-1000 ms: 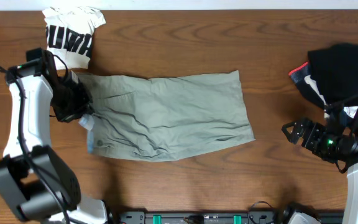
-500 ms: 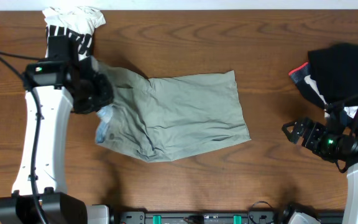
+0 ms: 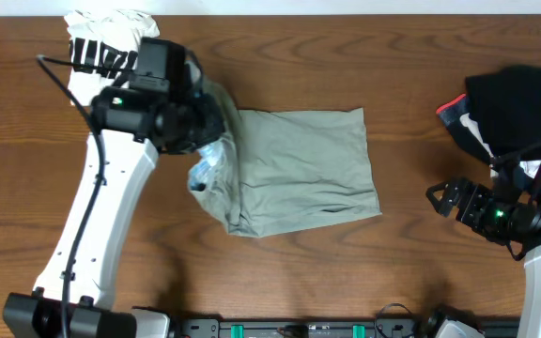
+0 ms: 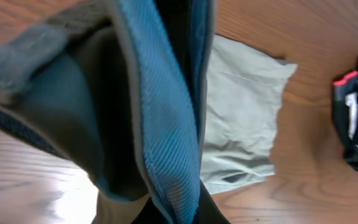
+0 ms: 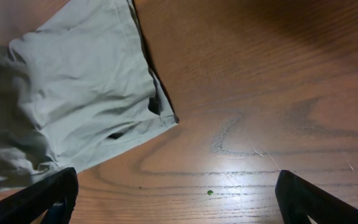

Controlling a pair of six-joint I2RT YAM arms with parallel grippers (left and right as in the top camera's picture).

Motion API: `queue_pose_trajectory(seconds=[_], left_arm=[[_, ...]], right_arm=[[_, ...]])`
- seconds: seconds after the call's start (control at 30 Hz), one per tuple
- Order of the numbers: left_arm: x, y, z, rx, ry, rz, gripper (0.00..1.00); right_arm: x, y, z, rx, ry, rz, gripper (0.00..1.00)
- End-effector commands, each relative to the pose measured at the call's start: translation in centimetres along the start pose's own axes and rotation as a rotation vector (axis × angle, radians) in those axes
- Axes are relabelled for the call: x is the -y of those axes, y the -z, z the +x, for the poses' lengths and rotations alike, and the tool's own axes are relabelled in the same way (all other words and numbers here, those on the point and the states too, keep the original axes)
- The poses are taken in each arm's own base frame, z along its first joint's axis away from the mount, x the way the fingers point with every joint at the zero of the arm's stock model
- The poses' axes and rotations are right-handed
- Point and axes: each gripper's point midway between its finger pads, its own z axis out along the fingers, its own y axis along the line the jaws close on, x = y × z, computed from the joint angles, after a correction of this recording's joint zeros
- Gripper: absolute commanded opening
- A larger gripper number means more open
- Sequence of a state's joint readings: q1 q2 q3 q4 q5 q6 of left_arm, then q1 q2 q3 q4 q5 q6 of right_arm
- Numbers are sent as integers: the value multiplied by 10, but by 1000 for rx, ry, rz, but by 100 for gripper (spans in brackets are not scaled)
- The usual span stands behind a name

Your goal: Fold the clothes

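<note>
Well, in the overhead view the pale khaki grey-green cotton shorts (image 3: 299, 169) lie near the middle of the brown wooden table (image 3: 364, 56). Their right part is flat, and their left end is lifted and bunched at the left gripper (image 3: 205, 145). The black wrist body and the cloth hide its fingers here. A white T-shirt with black print (image 3: 97, 38) lies at the far left corner, partly covered by the left arm. At the right edge, a black garment pile with red and white trim (image 3: 515, 103) is partly hidden behind the right arm. The right gripper (image 3: 444, 199) hovers over bare wood, well apart from the shorts, with its jaws spread wide.

In the left wrist view, cloth fills almost everything near the camera: a bluish woven lining and dark folds, out of focus. It is pinched together in the middle with no gap, so this gripper is closed on the shorts. Behind it the flat part of the shorts rests on the wood.

In the right wrist view, only two dark fingertips show, in the bottom corners, with nothing but wood between them. One corner of the shorts reaches in from the upper left, and its far side is blurred.
</note>
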State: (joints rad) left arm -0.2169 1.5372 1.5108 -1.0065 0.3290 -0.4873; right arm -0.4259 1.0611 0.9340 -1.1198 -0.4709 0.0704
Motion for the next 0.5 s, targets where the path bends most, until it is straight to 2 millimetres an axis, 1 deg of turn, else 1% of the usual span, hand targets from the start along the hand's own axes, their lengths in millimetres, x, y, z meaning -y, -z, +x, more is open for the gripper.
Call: queue_pose_trajectory(seconds=[0.0, 0.13, 0.33, 0.47], left_arm=[[21, 10, -3, 48, 20, 30, 6], [27, 7, -1, 73, 25, 5, 6], [52, 5, -1, 99, 31, 64, 6], [65, 4, -2, 118, 21, 100, 5]], right_arm=[[-2, 1, -3, 1, 26, 1, 99], [-1, -2, -3, -13, 19, 2, 99], [2, -6, -3, -30, 9, 3, 99], [8, -14, -7, -46, -12, 19, 99]])
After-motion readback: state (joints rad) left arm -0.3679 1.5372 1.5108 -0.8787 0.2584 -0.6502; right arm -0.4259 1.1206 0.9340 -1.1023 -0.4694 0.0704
